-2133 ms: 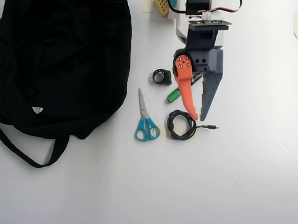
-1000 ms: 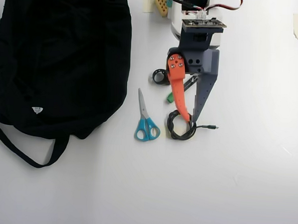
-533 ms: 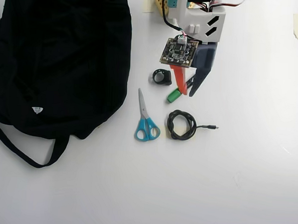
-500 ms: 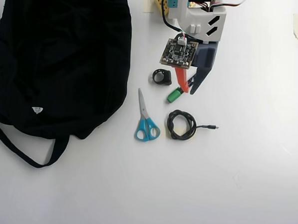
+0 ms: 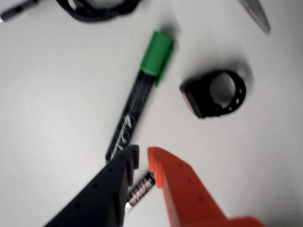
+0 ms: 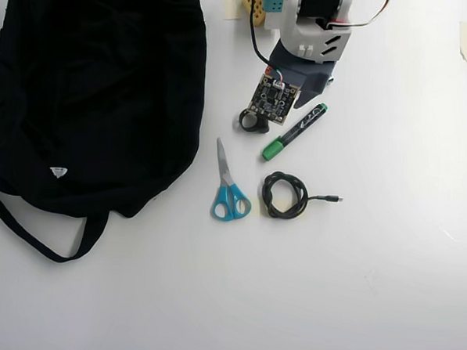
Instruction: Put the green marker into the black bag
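Observation:
The green marker lies on the white table, its green cap far from me and its barrel end just beside my black fingertip. It also shows in the overhead view, right of the arm's camera board. My gripper hovers above the table with a narrow gap between its black and orange fingers and holds nothing. The black bag fills the left of the overhead view, well apart from the marker, with a small white tag. It is out of the wrist view.
A short battery with pink lettering lies under the gap between my fingers. A black ring lies right of the marker. Blue-handled scissors and a coiled black cable lie in front. The bag's strap trails at lower left.

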`<move>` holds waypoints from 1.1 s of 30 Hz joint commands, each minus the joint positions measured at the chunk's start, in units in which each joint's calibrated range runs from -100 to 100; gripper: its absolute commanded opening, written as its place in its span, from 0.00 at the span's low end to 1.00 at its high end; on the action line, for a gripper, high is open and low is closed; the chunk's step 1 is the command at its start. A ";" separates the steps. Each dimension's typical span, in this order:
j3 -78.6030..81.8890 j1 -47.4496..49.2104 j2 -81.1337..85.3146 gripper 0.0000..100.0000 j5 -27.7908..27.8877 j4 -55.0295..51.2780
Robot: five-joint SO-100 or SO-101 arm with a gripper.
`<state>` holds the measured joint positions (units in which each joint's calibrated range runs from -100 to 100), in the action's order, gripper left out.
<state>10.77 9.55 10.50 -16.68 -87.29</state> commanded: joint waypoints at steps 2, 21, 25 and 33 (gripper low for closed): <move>-0.26 -0.35 2.28 0.02 0.21 -1.00; -0.62 1.44 2.28 0.02 -4.51 -1.00; -0.44 3.69 1.36 0.02 -7.08 -1.77; -0.26 11.24 1.12 0.03 -14.05 -6.16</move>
<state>10.77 17.71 10.50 -28.25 -91.84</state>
